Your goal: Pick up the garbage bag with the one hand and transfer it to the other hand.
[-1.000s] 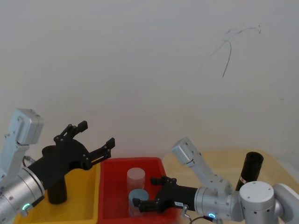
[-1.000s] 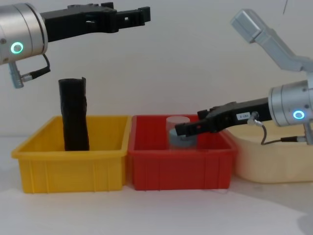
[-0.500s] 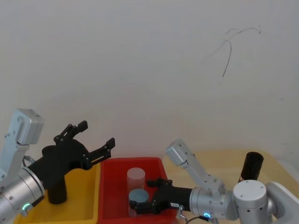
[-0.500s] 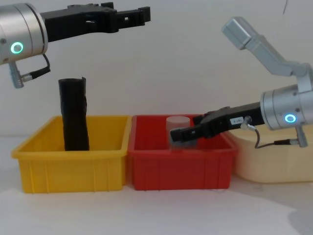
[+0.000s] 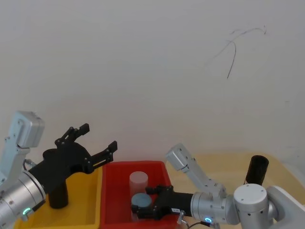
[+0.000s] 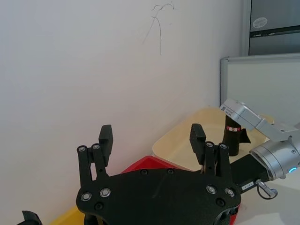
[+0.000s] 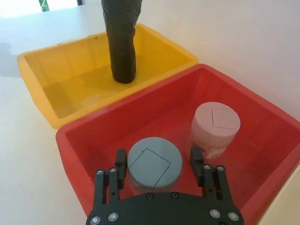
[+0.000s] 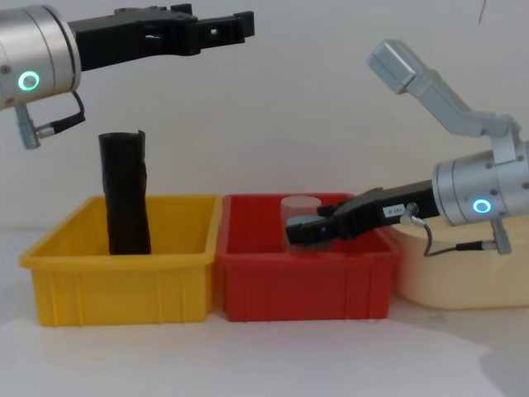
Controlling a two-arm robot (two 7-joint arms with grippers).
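The garbage bag point(image 8: 126, 194) is a tall black crinkled roll standing upright in the yellow bin point(image 8: 124, 285). It rises well above the bin wall and nothing holds it. The right wrist view shows the garbage bag point(image 7: 121, 42) beyond the red bin point(image 7: 93, 136). My left gripper point(image 8: 240, 21) hangs open high above the yellow bin, its jaws wide apart, well clear of the roll. My right gripper point(image 7: 158, 159) is low inside the red bin, open, with one finger on each side of a blue-lidded jar point(image 7: 153, 164).
A pale-lidded jar point(image 7: 215, 126) stands next to the blue-lidded one in the red bin point(image 8: 302, 285). A beige tub point(image 8: 463, 273) at the right holds a black cylinder with a red label point(image 5: 257, 169). A white wall stands close behind.
My right gripper has slid farther left along the red bin, and its fingers now flank the blue-lidded jar. The left arm and the garbage bag have not moved.
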